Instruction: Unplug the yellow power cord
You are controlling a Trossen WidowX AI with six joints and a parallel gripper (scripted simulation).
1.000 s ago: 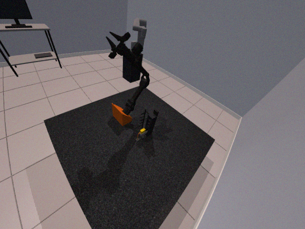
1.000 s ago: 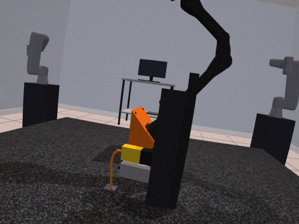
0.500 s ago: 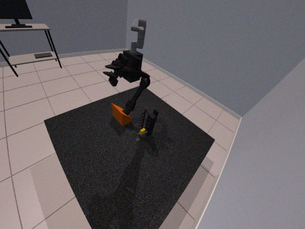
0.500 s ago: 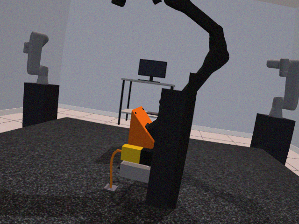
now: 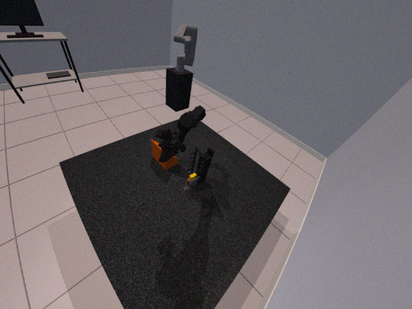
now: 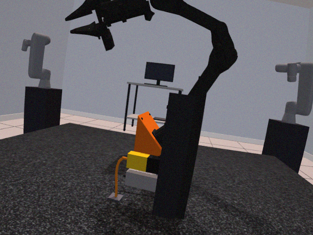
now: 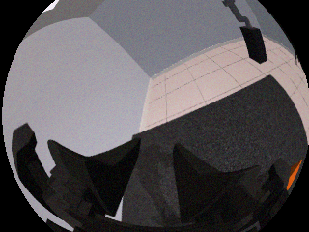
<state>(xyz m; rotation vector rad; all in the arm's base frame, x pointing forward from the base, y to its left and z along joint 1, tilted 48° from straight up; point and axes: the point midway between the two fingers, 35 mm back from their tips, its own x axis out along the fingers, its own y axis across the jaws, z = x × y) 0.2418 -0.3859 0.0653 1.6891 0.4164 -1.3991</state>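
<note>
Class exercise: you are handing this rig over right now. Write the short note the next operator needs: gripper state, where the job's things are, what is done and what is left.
Gripper: high in the air above the strip, jaws partly closed with a gap between them, holding nothing.
Yellow plug: seated in the side of the upright black power strip, just above a grey plug.
Orange cord: curves from the plug down to a small grey pad on the dark mat.
Done: nothing on the plug yet; the arm is only over the work area.
Left: open wider, come down to the yellow plug, grip it, pull it out of the strip, release, and withdraw from plug, cord and strip.
</note>
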